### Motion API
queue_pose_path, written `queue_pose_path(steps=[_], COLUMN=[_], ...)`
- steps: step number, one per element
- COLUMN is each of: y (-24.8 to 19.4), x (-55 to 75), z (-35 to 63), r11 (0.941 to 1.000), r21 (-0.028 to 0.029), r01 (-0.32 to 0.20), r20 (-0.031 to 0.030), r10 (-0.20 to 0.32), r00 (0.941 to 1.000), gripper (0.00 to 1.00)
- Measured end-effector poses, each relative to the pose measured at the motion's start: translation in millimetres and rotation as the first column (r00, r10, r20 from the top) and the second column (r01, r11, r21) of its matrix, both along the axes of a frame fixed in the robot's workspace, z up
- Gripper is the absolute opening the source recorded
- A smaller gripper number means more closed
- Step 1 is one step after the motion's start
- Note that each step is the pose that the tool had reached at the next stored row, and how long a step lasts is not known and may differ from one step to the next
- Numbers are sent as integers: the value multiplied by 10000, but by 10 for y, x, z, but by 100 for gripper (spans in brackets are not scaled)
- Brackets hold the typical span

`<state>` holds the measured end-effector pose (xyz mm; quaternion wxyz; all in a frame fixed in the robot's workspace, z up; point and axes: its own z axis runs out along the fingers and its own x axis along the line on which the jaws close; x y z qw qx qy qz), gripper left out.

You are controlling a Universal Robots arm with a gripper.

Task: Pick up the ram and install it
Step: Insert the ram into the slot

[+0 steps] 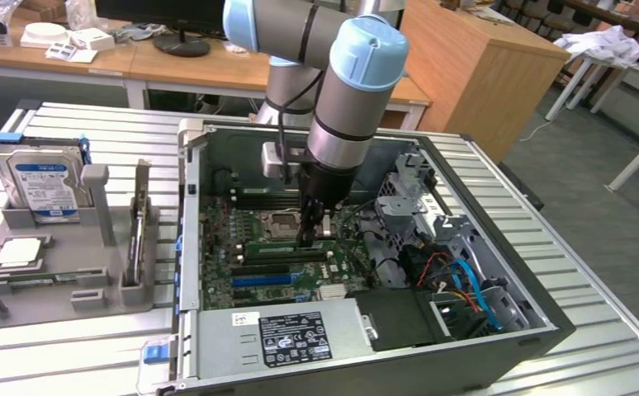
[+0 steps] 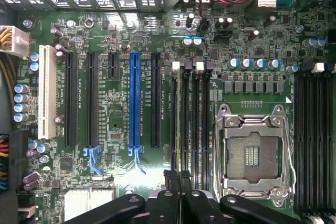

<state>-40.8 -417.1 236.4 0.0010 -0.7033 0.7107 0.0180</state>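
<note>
Inside the open computer case (image 1: 468, 363) I count four dark memory slots (image 2: 197, 124) beside one bare processor socket (image 2: 252, 153). Outside, one hard drive (image 1: 44, 177) and one ram (image 1: 139, 227) stand in the gray tray (image 1: 11, 307) at the exterior view's left. My gripper (image 2: 178, 174) is clenched on another ram at those slots. Whether my fingertips touch the board I cannot tell. The ram shows edge-on, its chips hidden.
</note>
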Motion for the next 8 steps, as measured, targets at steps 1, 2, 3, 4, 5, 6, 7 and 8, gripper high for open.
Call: queue_pose_path(steps=[1,2,3,4,5,6,7,8], y=[0,0,0,0,0,0,0,1], x=[0,0,0,0,0,0,0,0], z=[0,0,0,0,0,0,-1,-6], r11=[10000,10000,10000,10000,10000,10000,10000,10000], r21=[0,1,0,0,0,0,0,4], r01=[-14,-21,-22,-22,-23,-22,-22,-23], r20=[0,0,0,1,0,0,0,2], r10=[14,21,22,22,23,22,22,23], r00=[10000,10000,10000,10000,10000,10000,10000,10000], gripper=[12,12,12,12,12,12,12,12])
